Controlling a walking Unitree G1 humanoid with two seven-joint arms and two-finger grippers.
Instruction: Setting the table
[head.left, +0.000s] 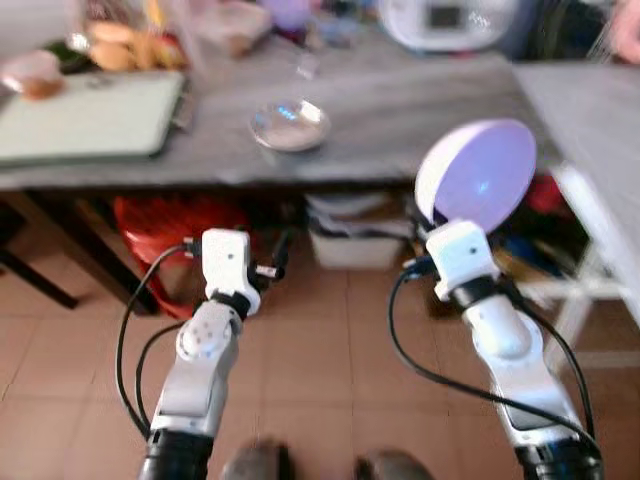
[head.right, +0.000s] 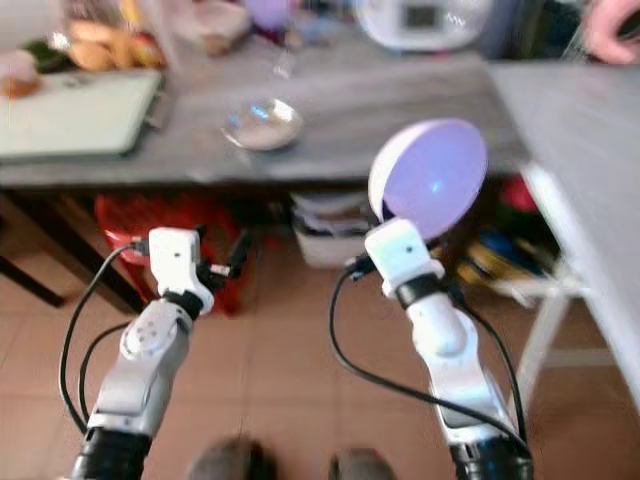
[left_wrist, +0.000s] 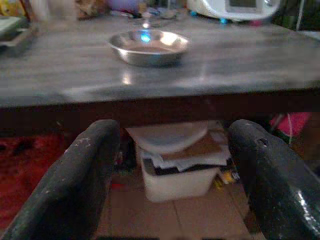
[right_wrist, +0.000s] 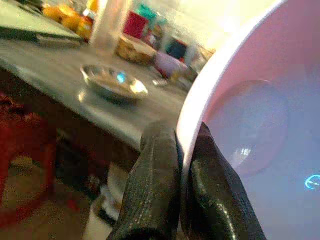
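Head views blurred; table (head.left: 420, 110) far clutter unidentifiable; purple bowl (right_wrist: 260, 125) cropped at wrist-view edge.

Left gripper (left_wrist: 170, 175) hanging out in front of the table edge (left_wrist: 160, 95) — fingers spread wide.
Steel bowl (left_wrist: 149, 46) sits on the table; white bin (left_wrist: 177, 177) underneath it — papers piled on top.

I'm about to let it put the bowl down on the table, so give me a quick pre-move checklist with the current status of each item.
1. Grip: right gripper pinches the rim of the lilac bowl between both fingers: ok.
2. Bowl attitude: tilted steeply on edge, not level for placing: not ok.
3. Landing spot: bare grey table right of the steel dish: ok.
4. Height: bowl sits at the table's front edge; clearance to lift over: cannot tell.
5. Left gripper: open, holding nothing, before the table: ok.
6. Image sharpness: head views blurred: not ok.
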